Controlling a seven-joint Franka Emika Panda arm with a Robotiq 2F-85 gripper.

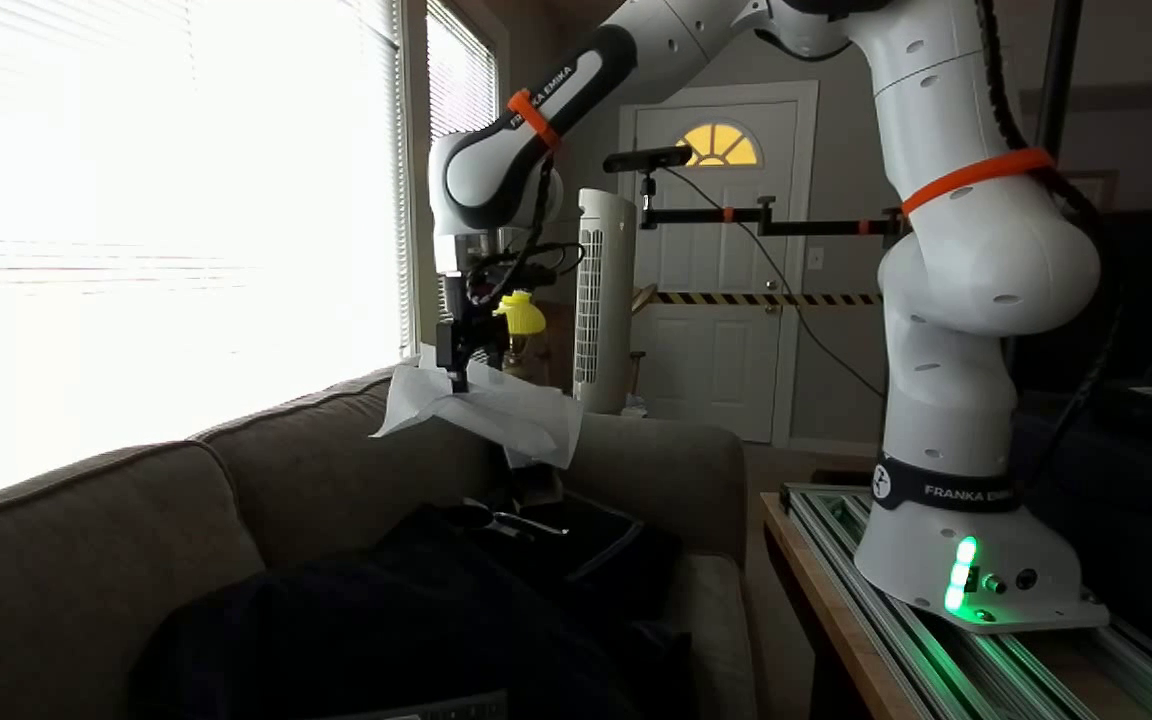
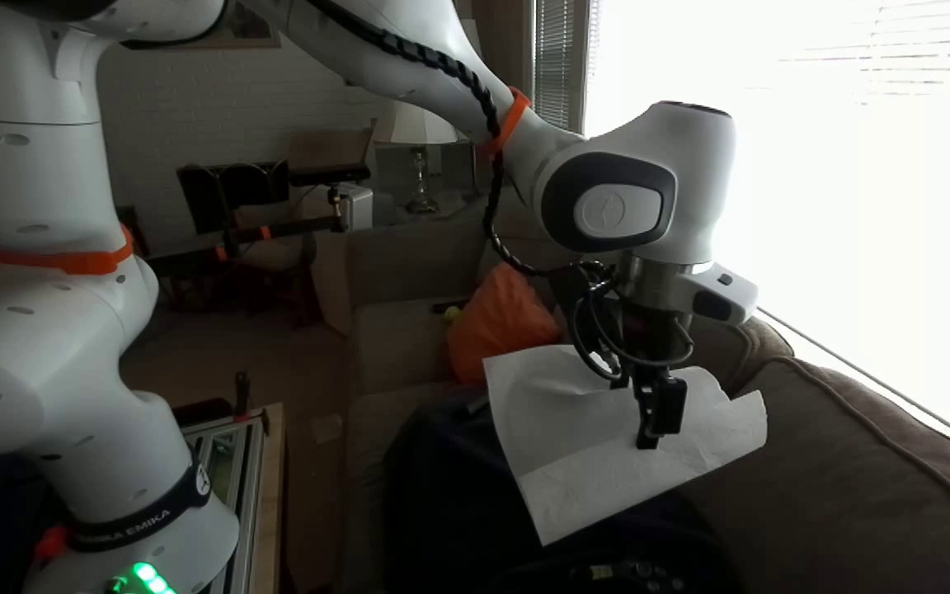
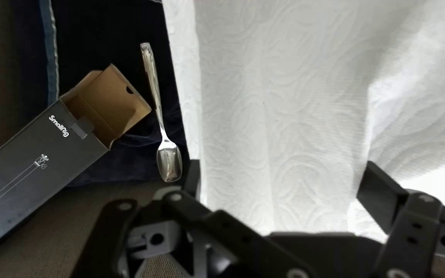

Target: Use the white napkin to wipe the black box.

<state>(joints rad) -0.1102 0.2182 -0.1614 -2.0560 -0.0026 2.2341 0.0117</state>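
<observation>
Black two-fingered claw (image 3: 283, 177) spread, can't tell if gripping white paper napkin (image 3: 272, 88); wipe black cardboard box (image 3: 33, 170) (left) lightly.

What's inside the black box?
In the wrist view, the box shows brown cardboard at its open end, no contents visible. Its black face covers the space deeper in; that can't be seen.
</observation>
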